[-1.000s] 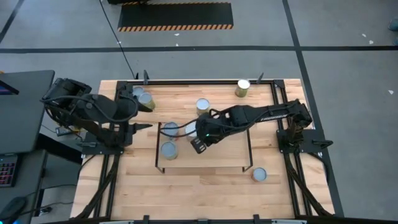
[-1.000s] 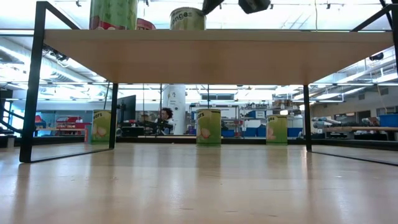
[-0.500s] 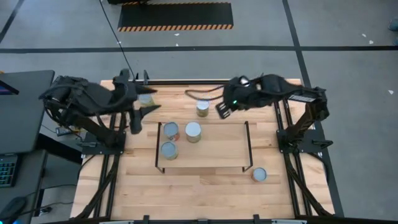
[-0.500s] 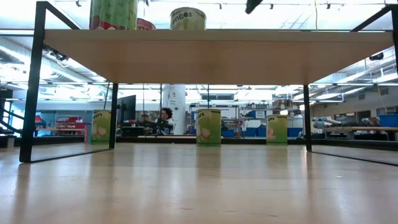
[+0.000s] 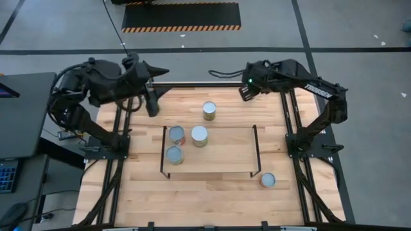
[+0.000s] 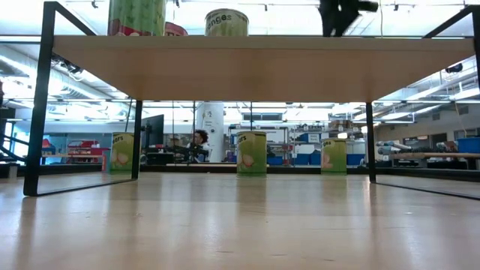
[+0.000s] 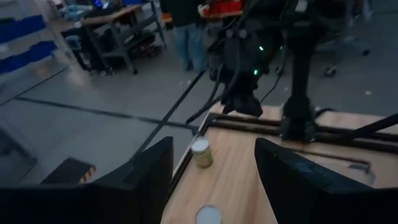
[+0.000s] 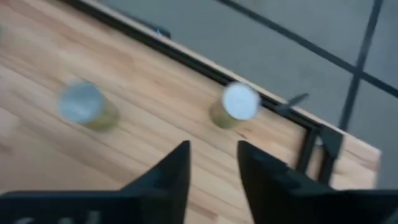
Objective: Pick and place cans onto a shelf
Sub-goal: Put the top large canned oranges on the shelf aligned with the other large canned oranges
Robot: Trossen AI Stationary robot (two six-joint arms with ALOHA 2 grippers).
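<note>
The shelf stands mid-table with three cans on its board. One can stands on the table behind the shelf and one near the shelf's front right corner. My right gripper is open and empty, raised near the table's far edge, above and short of a can by that edge. My left gripper is open and empty, raised over the far left corner. The cans under it are hidden.
A black frame rail runs along the table's far edge, and the arms' mounts stand at both sides. In the low view three cans show beyond the shelf. A person shows in the room behind.
My right gripper has left a silver-topped can standing on the shelf, risen, and swung toward the table's far right. My left gripper has risen from the table's left side and gone toward the far edge.
</note>
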